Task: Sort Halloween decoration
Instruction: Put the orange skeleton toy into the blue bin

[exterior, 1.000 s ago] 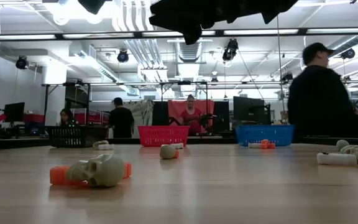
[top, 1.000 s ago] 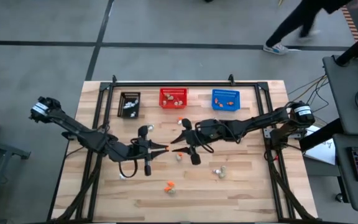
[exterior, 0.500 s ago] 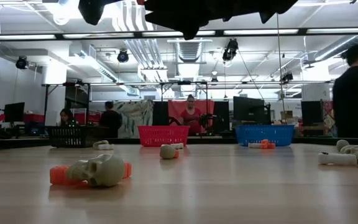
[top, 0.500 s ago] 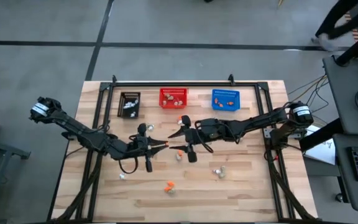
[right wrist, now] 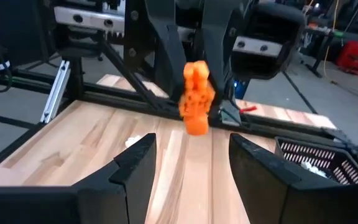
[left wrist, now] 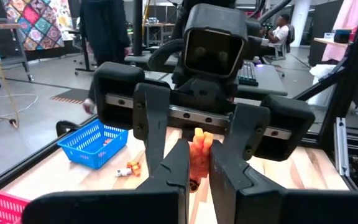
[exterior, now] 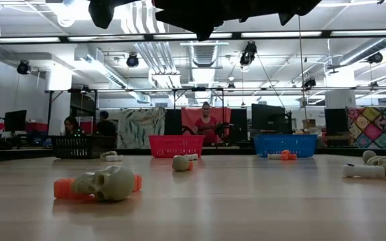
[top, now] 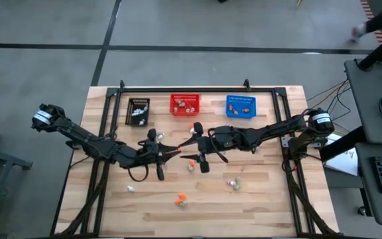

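**Orange trinket pinched between facing tools**

An orange trinket sits clamped at the tip of the left tool, whose fingers are closed on it above the worktop. Directly facing it, the right tool hovers with fingers spread wide, the trinket just ahead of the gap. Behind them stand the black basket, red basket and blue basket.

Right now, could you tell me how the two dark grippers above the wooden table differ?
The left gripper is shut on a small orange trinket; the right gripper stands open with nothing between its fingers. The left gripper reaches in from the table's left side, the right gripper from its right. Both hang above the wooden table, tips facing each other.
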`<state>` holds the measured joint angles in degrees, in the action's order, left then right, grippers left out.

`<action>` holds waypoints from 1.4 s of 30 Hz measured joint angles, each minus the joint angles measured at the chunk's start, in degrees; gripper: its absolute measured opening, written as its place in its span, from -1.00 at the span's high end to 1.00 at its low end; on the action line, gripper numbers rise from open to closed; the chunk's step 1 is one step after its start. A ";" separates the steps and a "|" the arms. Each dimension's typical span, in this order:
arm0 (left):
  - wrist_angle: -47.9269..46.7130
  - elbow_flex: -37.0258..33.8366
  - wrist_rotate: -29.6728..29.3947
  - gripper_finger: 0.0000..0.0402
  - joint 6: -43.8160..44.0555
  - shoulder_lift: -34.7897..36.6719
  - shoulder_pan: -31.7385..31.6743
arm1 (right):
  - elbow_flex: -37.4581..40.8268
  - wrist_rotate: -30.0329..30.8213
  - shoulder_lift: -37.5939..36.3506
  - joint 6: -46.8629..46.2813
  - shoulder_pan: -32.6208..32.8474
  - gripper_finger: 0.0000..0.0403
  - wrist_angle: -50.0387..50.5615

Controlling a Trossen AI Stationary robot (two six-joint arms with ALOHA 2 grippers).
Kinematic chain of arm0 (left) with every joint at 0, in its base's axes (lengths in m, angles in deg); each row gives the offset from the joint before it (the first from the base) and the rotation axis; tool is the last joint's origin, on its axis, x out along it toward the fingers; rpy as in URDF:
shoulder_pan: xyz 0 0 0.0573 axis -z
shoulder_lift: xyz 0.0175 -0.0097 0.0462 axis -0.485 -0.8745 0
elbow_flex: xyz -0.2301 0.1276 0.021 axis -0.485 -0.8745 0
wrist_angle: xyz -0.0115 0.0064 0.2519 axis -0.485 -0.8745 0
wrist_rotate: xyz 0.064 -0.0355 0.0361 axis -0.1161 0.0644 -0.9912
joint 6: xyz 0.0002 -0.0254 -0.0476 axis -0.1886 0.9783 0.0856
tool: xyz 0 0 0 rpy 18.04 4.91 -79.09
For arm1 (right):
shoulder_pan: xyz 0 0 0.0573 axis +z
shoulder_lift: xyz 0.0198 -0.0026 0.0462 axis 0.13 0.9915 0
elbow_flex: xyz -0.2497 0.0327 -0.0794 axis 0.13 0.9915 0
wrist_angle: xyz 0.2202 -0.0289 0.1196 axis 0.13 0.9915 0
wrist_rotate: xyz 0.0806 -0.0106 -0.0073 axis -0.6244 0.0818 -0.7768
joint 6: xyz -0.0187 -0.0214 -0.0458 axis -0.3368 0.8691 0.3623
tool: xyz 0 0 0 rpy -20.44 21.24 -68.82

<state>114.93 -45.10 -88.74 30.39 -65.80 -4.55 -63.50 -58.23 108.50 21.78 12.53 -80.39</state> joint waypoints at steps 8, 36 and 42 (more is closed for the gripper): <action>0.36 0.00 0.00 0.95 0.21 -0.03 -0.11 | -0.79 -0.02 0.00 2.01 0.00 0.05 -2.24; 1.32 0.00 -0.82 0.90 1.40 -0.04 -0.29 | -0.96 0.11 -0.02 5.08 -0.12 0.89 -2.51; 0.81 0.01 -0.82 0.64 1.30 -0.07 -0.31 | -0.96 0.11 -0.02 4.87 -0.11 0.90 -2.47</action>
<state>115.74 -45.09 -89.56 31.70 -65.86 -4.85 -64.46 -58.12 108.48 26.65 12.42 -82.86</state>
